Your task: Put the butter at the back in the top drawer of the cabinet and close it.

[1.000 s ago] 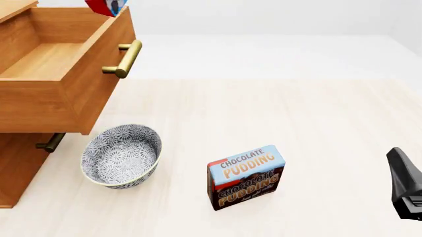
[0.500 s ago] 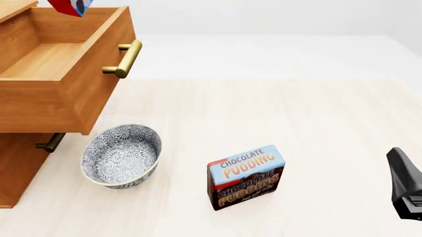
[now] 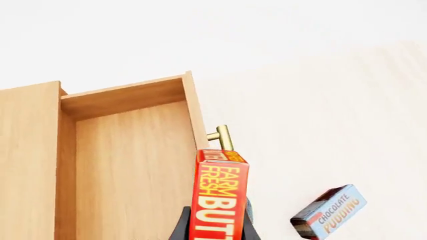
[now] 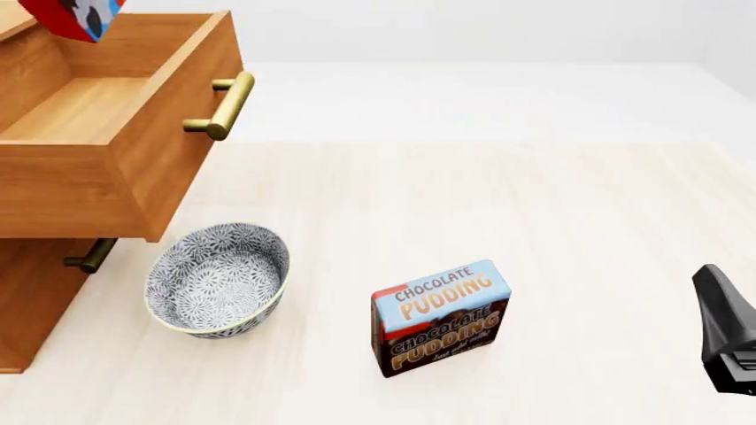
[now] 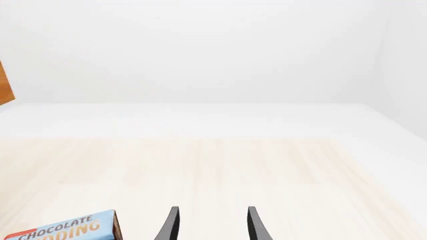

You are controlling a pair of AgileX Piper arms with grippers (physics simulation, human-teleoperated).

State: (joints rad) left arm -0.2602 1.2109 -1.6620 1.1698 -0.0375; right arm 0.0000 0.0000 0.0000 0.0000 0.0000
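Note:
The butter, a red box with a blue side patch, hangs at the picture's top edge above the open top drawer of the cabinet. The left gripper itself is out of the front view. In the left wrist view my left gripper is shut on the butter, with a dark finger on each side. The box is held over the drawer's front wall, next to the brass handle. The drawer's inside is bare. My right gripper is open and empty, low at the table's right.
A patterned bowl stands on the table below the open drawer. The Chocolate Pudding box stands upright near the front middle and also shows in both wrist views. A lower drawer's handle shows under the open drawer. Part of my right arm is at the right edge.
The butter has moved left along the top edge, from above the drawer's front wall toward the space over the drawer's inside. The right arm, bowl and pudding box have not moved.

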